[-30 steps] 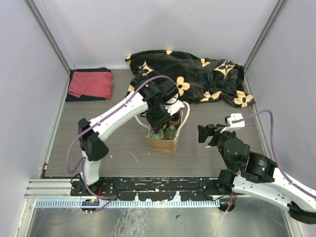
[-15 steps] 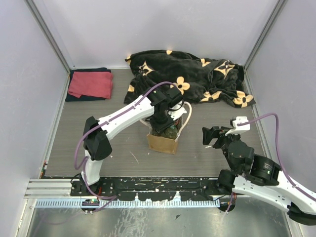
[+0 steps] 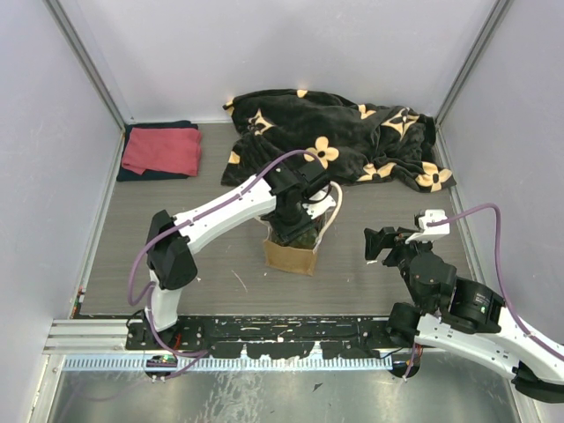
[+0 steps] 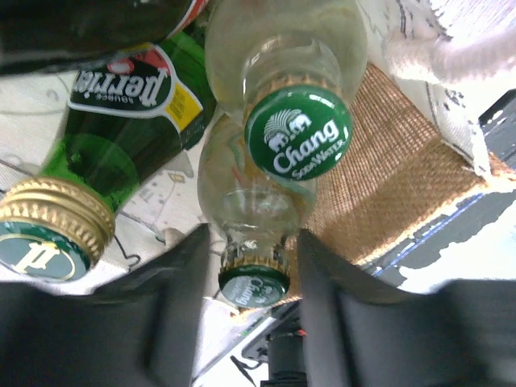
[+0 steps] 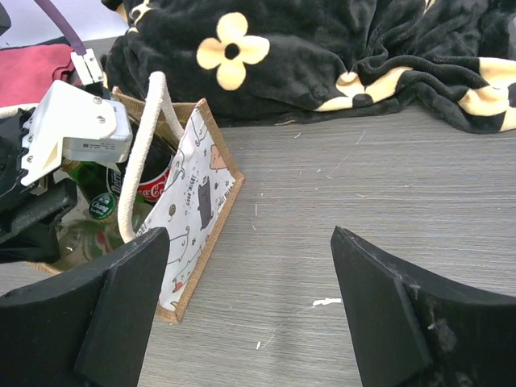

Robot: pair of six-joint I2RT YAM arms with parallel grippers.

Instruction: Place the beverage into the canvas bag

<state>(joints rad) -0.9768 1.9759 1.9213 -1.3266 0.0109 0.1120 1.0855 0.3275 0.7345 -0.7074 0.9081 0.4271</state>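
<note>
We count four bottles in the canvas bag (image 3: 291,257): two clear Chang bottles (image 4: 298,133) with caps reading "Chang Soda Water", one green Perrier bottle (image 4: 121,97) and one dark bottle (image 5: 149,189) with a red label. Left gripper (image 4: 251,234) straddles the beverage (image 4: 254,282), the lower Chang, inside the bag; we can't tell if it's clamped or released. Right gripper (image 3: 381,244) is spread wide and empty, at 3 o'clock of the bag.

Bright, even light from overhead, soft shadows — the left tool (image 4: 254,235) blurs near the lens; glare on the bottles (image 4: 278,56).

The top camera looks down from the near edge; all views share the canvas bag (image 3: 289,256), left wrist closest, right wrist low.
</note>
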